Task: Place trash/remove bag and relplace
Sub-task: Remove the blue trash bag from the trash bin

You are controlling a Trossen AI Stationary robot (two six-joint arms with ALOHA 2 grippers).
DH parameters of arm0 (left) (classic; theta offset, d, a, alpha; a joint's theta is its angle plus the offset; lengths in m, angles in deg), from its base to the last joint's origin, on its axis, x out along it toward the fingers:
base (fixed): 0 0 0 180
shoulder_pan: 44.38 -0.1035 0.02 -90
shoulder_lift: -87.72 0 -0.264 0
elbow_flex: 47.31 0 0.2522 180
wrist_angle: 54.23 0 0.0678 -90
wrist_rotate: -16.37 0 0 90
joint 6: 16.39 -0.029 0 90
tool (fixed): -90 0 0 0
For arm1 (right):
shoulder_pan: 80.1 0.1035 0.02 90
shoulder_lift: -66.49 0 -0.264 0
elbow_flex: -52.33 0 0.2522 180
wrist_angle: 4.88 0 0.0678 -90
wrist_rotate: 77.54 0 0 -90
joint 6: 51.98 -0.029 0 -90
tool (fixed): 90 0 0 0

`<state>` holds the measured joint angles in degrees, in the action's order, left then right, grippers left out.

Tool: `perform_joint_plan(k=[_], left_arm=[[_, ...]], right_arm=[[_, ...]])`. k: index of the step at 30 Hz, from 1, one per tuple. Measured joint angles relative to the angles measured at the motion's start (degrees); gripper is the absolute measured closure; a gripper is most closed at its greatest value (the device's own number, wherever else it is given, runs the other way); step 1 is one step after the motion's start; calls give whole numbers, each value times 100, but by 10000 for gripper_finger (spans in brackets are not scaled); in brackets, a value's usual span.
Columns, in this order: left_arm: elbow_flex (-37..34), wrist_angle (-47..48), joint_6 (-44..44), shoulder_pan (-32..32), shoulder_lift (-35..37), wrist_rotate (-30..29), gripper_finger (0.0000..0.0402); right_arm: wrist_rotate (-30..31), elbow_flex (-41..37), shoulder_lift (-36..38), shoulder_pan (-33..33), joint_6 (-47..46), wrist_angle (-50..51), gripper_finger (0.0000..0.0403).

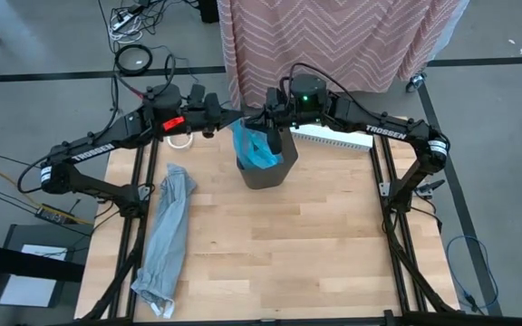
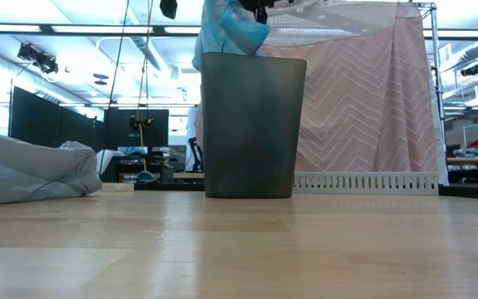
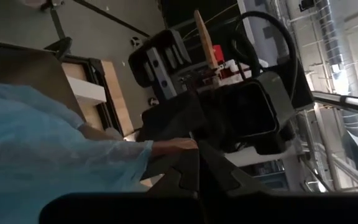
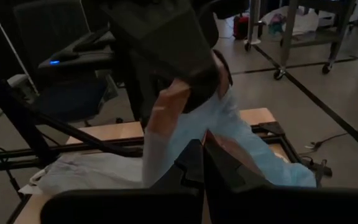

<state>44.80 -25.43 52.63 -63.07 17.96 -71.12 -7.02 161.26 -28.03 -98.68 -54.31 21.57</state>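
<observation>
Above the dark bin at the tabletop's rear, left pincer and right pincer are both clamped on the blue bag. Thin, slippery film; judged best gripped at bunched rim.

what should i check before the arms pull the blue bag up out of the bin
1. Left gripper shut on the blue bag: ok.
2. Right gripper shut on the same bag: ok.
3. Bag raised above the bin rim: ok, partly bunched up.
4. Bin upright on the table: ok.
5. Trash inside the bag: cannot tell.
6. Grey bag lying apart from the bin: ok.
</observation>
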Motion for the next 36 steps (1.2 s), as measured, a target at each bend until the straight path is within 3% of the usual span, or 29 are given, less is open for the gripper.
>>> perform_joint_plan(k=[26, 36], left_arm=[[-4, 663, -440, -283, -87, 269, 400], [-13, -161, -431, -355, -262, 317, 400]], right_arm=[[-525, 0, -2, -91, -63, -165, 403], [-864, 0, -2, -141, -207, -321, 403]])
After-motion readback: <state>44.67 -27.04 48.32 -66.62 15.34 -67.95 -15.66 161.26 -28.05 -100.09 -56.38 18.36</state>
